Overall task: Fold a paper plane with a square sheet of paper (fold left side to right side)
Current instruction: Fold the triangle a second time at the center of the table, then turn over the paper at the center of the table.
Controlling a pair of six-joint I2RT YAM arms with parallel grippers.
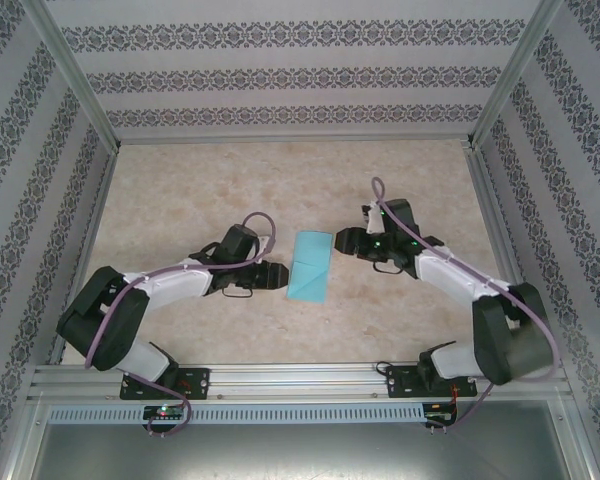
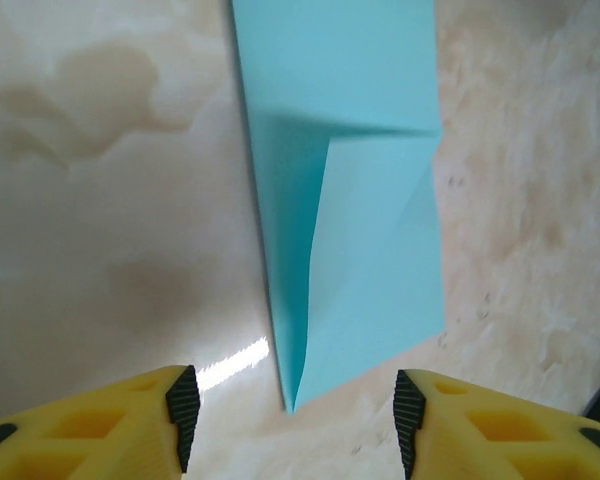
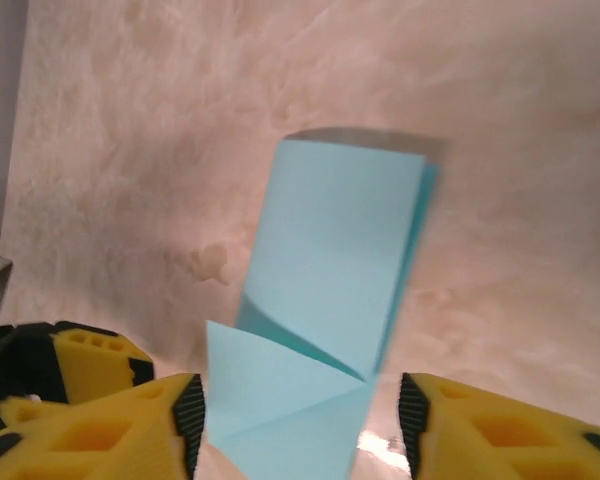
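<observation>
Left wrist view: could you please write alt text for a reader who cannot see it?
A folded turquoise sheet of paper lies on a beige table, a diagonal crease forming a triangular flap, its pointed end nearest the camera. The left end effector is open, yellow fingers either side of that point, not touching it.

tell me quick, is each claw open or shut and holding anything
Left claw: open, holding nothing; the square sheet of paper lies just ahead.
Right claw: open near the sheet, not clamping it.
</observation>
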